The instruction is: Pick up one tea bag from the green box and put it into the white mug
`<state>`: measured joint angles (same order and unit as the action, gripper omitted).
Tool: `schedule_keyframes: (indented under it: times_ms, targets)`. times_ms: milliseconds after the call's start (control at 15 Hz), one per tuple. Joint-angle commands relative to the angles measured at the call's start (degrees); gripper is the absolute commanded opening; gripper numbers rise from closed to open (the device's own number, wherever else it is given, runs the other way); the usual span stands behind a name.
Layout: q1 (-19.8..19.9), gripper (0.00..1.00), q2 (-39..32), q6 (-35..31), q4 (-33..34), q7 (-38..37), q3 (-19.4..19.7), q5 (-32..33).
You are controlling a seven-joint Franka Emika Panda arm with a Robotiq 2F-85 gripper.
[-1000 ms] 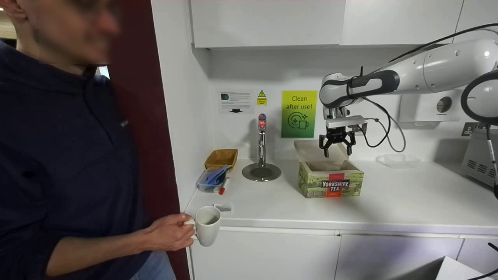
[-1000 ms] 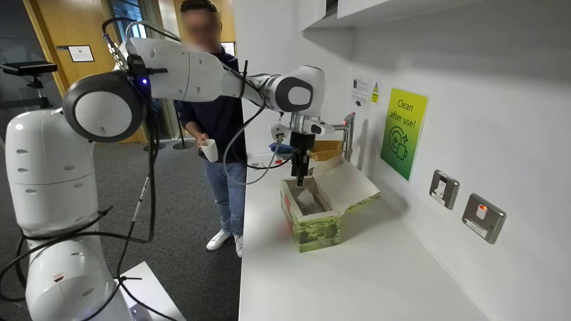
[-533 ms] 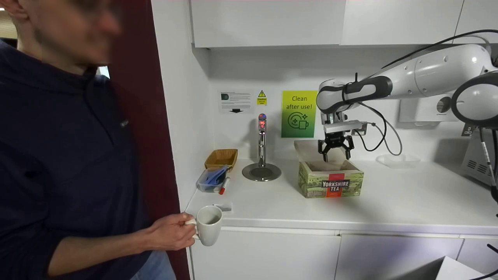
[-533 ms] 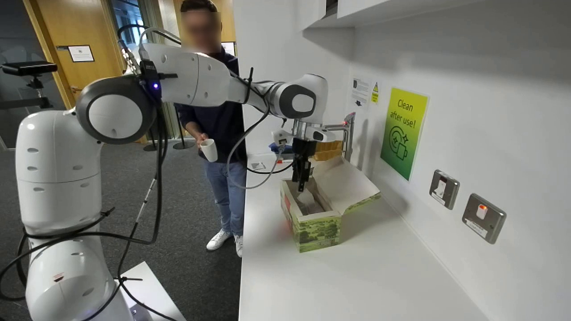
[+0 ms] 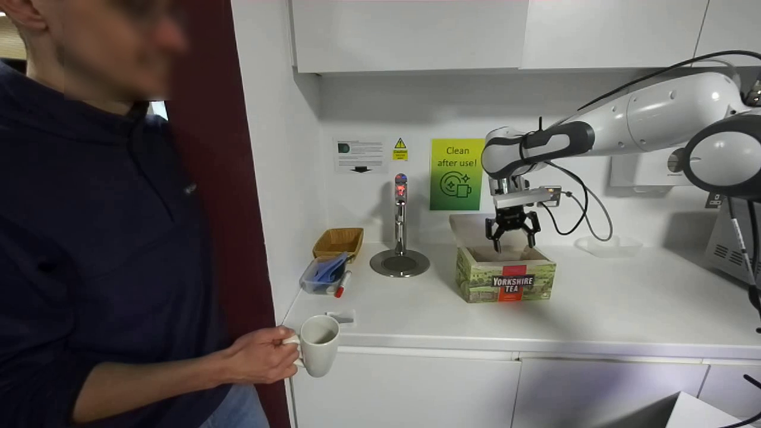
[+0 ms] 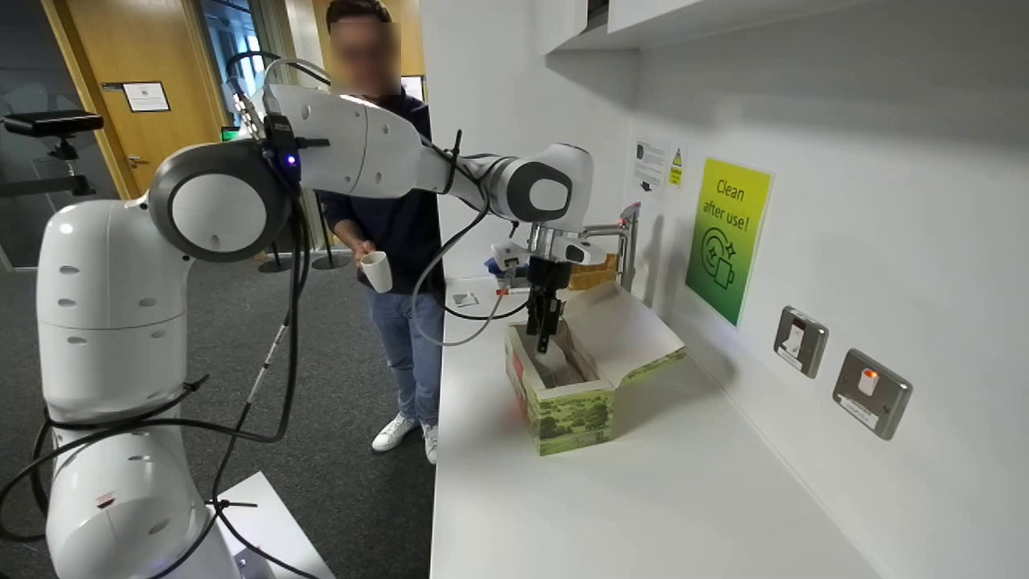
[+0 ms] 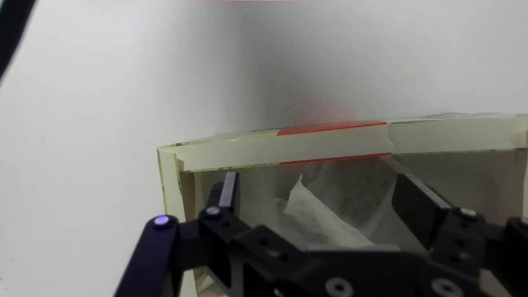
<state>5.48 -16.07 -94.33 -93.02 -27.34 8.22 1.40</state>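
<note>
A black gripper point(image 5: 514, 245) is held fingertips-down over an open green box point(image 5: 480, 286) on a white kitchen counter point(image 5: 410, 318). Its fingers point(image 7: 417, 209) are spread wide apart, and nothing is clasped between them. In the wrist view, a pale, creased sheet point(image 7: 324, 220) is framed in the gap, lodged inside the box, one corner pointed toward eleven o'clock; it may be a tea bag, though in the dim interior this cannot be told for certain. "Yorkshire Tea" is printed over a red label point(image 5: 512, 283) on the box's front, and the lid point(image 5: 465, 230) is tipped back toward twelve o'clock, behind the opening. In both exterior views the gripper is carried by a white-and-grey arm point(image 5: 654, 116). At eight o'clock from the box, in an exterior view, a white mug point(image 5: 319, 352) is held slightly tilted by its handle in the hand point(image 5: 263, 355) of a person in a dark top point(image 5: 107, 249), in front of the counter's edge and well apart from the gripper. From the box, too, a chrome tap point(image 5: 401, 223) is mounted at ten o'clock. Around nine o'clock are placed a yellow-brown tray point(image 5: 339, 241) and, just in front of it, a clear tub point(image 5: 315, 288) in which a blue cloth point(image 5: 329, 270) is laid; a red-tipped pen point(image 5: 343, 284) is set just beside the tub. At eleven o'clock, a yellow-green poster point(image 5: 456, 174) printed "Clean after use!" is fixed to the wall point(image 5: 416, 113).
</note>
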Motion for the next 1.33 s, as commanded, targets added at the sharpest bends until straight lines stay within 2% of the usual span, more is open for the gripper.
schedule_keyframes:
  times_ms: [0, 1267]
  targets:
    - [0.37, 1.0, -0.94, 3.17, 2.74, -0.37, 0.39, -1.44]
    - [1.06, 1.0, -7.58, 6.65, 10.16, -0.36, 1.15, -2.32]
